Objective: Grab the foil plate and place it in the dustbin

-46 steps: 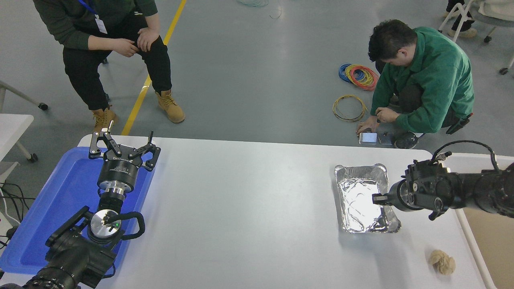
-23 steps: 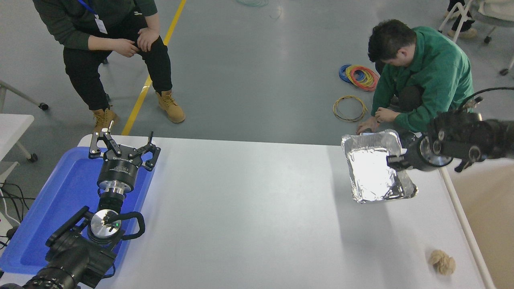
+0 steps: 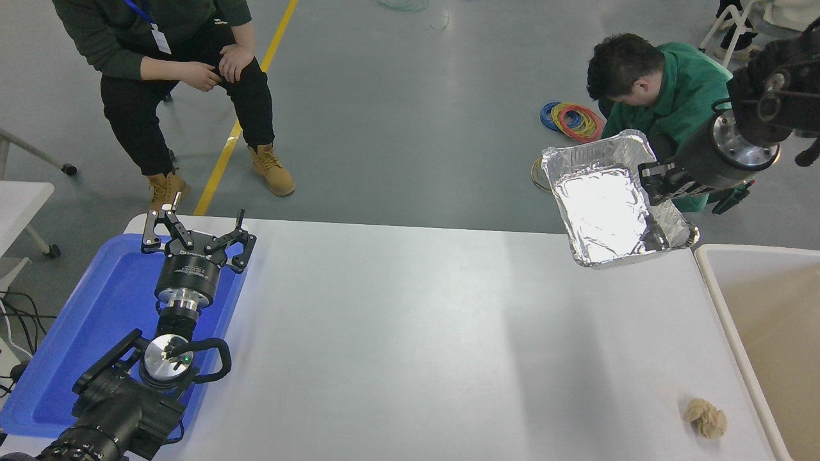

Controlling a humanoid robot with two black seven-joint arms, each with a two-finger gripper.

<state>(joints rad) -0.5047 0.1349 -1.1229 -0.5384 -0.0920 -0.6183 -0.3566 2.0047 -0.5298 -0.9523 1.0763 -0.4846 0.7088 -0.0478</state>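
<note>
A wide white bench (image 3: 410,333) lies below the right tool (image 3: 655,203), which comes in from the upper right and is clamped on the right-hand rim of a shiny silver rectangular foil plate (image 3: 602,205), holding it in the air, tilted, above the bench's far right corner. Down and to the right of that tool is the large rectangular dustbin (image 3: 717,288), with a thick off-white rim and a beige inside; the plate has not yet reached it. Far to the tool's left, a flat blue plastic tray (image 3: 96,320) lies under the parked left tool (image 3: 197,230), whose fingers are spread apart. Well below the right tool is a small tan ball of paper (image 3: 705,417). The likely risk: thin foil gripped at a single edge could buckle or slip free, or the plate could catch the bin's rim and fall outside. Faint print on the left tool's body is too small to read; no other writing is legible.
</note>
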